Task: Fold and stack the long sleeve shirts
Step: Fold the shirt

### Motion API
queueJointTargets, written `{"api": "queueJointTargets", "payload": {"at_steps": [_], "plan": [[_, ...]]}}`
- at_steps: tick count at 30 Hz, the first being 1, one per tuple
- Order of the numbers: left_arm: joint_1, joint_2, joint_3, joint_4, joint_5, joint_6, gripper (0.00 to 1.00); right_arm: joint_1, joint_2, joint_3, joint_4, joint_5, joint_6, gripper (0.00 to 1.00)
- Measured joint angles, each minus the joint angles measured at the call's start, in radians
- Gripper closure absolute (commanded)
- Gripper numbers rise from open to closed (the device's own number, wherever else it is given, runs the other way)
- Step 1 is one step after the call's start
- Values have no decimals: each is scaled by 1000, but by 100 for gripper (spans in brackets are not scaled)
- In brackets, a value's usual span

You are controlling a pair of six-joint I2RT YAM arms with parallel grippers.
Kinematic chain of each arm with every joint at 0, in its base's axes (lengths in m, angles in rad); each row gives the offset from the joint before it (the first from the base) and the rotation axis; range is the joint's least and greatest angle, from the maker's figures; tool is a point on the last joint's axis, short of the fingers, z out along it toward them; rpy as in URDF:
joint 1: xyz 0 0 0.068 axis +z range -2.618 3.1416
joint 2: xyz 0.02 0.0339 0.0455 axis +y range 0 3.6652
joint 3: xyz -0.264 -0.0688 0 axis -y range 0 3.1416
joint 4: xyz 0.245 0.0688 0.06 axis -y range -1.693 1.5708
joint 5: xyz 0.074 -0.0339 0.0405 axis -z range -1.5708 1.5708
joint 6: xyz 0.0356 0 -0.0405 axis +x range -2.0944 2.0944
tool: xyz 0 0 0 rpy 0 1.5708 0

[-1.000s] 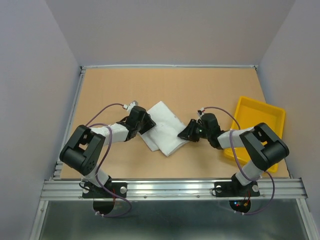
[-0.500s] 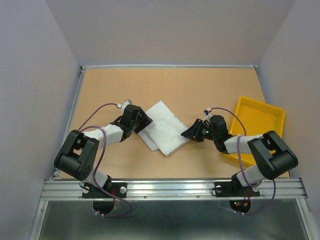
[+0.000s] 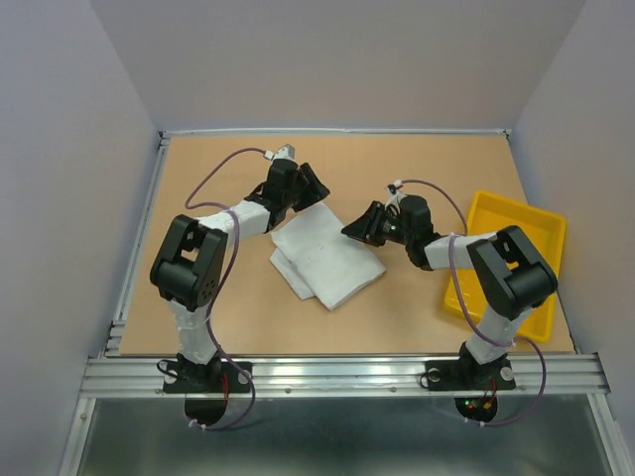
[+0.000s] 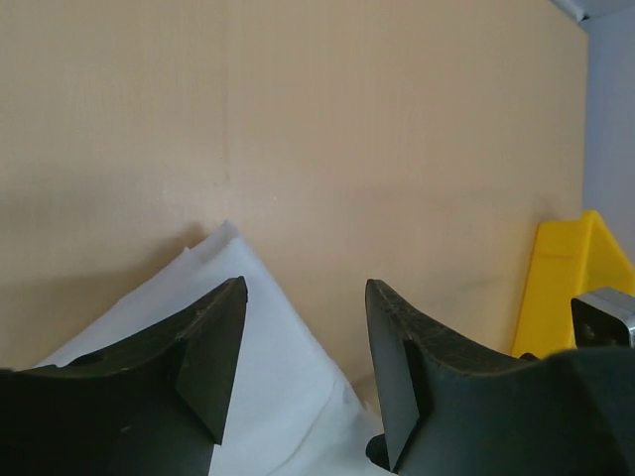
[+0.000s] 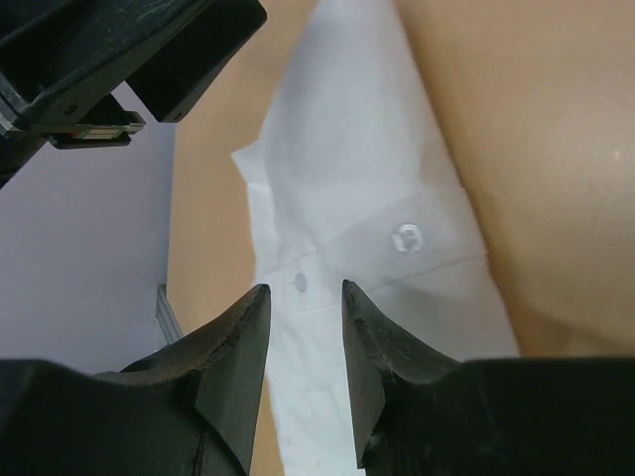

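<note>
I read the folded long sleeve shirt [image 3: 327, 263] lying flat near the bench centre, well apart from the yellow tray [image 3: 526, 223] at the right edge. The left gripper [image 3: 311, 184] is at the shirt's far corner, jaws spread and holding nothing. The right gripper [image 3: 357, 226] is at the shirt's right side, jaws slightly parted and empty. The right wrist view shows two buttons [image 5: 405, 238] on the shirt.
</note>
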Motion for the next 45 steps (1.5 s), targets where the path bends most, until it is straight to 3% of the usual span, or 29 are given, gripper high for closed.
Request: {"api": "queueJointTargets", "payload": {"at_steps": [4,9,17,21,25,29,36,45], "plan": [[6,166,29,21,26,25,40,-3,155,-10,61,0,30,60],[40,211,36,71,63,25,40,-45,204,-80,194,-15,47,60],[132,207,14,85,74,29,37,-93,121,-159,219,-66,13,59],[125,71,-104,73,66,27,37,-89,8,-158,168,-102,-2,57],[111,-133,-196,80,52,17,37,-50,-100,-158,138,-122,-17,56],[88,-233,-252,143,43,13,41,28,-131,-158,119,-129,-21,56],[72,-153,-390,200,25,-21,48,201,-40,-158,105,-119,-29,56],[122,-61,-422,261,15,-77,49,225,60,-233,156,-70,-24,56]]}}
